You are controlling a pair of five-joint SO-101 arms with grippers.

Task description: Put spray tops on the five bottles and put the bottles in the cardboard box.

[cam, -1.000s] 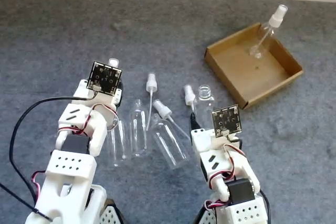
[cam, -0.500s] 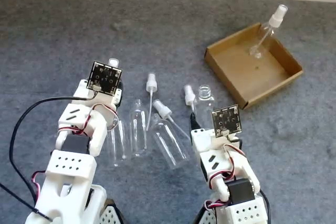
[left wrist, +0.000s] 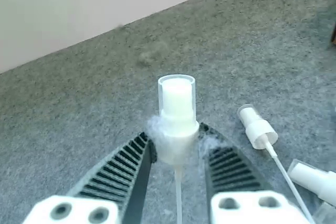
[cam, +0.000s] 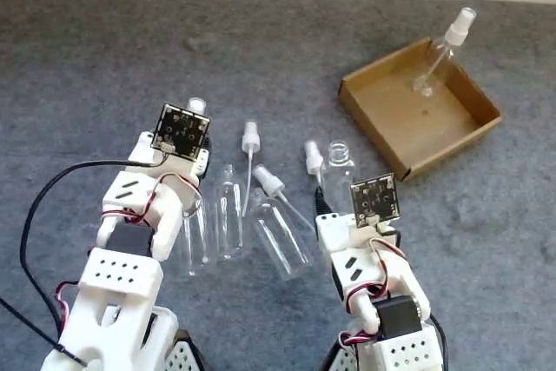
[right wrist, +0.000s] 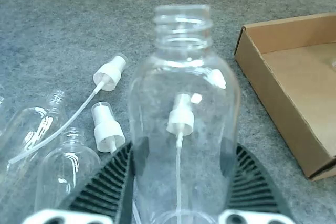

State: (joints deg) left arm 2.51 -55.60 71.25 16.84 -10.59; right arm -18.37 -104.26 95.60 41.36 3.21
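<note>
One capped clear plastic bottle [cam: 434,62] is in your brown cardboard box [cam: 382,102], four left: left gripper [left wrist: 176,137] pinches a white spray top [left wrist: 177,98], right gripper [right wrist: 182,153] clamps an open clear bottle [right wrist: 181,66], three bare bottles [cam: 228,210] lie nearby.

Left end effector [left wrist: 176,138] and right end effector [right wrist: 182,150] (arms stretched forward) are both clamped.
</note>
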